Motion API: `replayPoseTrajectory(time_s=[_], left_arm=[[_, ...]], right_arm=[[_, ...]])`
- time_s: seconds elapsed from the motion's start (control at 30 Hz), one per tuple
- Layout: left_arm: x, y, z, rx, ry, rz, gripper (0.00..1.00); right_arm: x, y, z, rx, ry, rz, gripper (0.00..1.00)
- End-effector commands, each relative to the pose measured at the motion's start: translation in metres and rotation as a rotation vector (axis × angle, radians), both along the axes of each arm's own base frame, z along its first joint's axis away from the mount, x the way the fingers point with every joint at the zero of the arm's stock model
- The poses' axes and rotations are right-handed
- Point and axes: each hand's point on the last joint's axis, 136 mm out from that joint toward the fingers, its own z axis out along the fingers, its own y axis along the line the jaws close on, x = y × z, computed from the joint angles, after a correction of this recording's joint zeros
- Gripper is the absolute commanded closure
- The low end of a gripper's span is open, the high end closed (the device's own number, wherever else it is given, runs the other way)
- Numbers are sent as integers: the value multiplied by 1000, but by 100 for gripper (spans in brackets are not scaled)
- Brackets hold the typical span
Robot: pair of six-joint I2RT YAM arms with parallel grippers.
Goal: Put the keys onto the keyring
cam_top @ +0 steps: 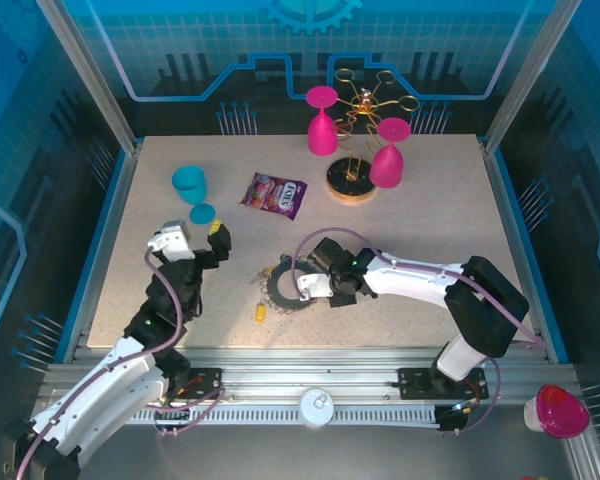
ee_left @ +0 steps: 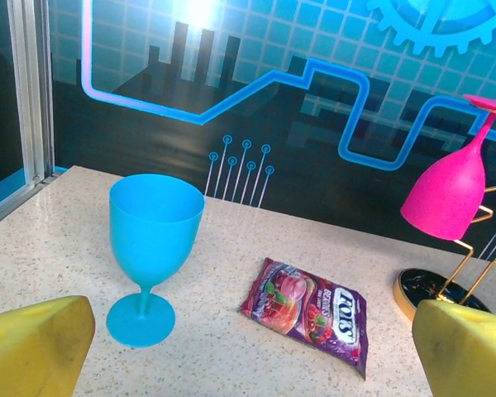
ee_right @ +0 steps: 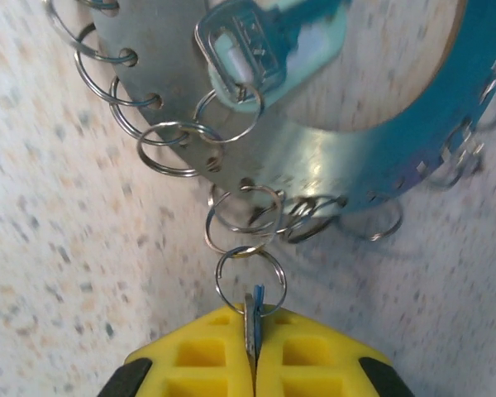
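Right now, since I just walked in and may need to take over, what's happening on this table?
The right tool is shut on a blue-tagged key, holding it at the rim of the keyring. Whether its small ring is hooked on yet, I cannot tell. The left tool hangs open, empty, near the blue goblet. A yellow-tagged key lies loose beside the keyring.

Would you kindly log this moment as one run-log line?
left gripper: open, empty | right gripper: shut on key | key: beside keyring rim
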Motion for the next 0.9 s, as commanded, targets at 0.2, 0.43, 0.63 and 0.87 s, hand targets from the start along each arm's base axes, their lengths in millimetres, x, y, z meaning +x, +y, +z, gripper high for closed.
replayPoseTrajectory(time_s=[0.2,0.43,0.63,0.87], left_arm=[[13,10,-9,22,16,45,1],[31,25,-26,102,108,75,1],[39,58,-79,128,217,147,1],[59,60,-122,176,265,89,1]], right_arm=[[10,-91,1,-270,-33,-172,59],[78,-131,46,-107,-211,-565,54],[122,-126,90,575,-282,-883,51],[146,-159,92,951,-495,-938,48]])
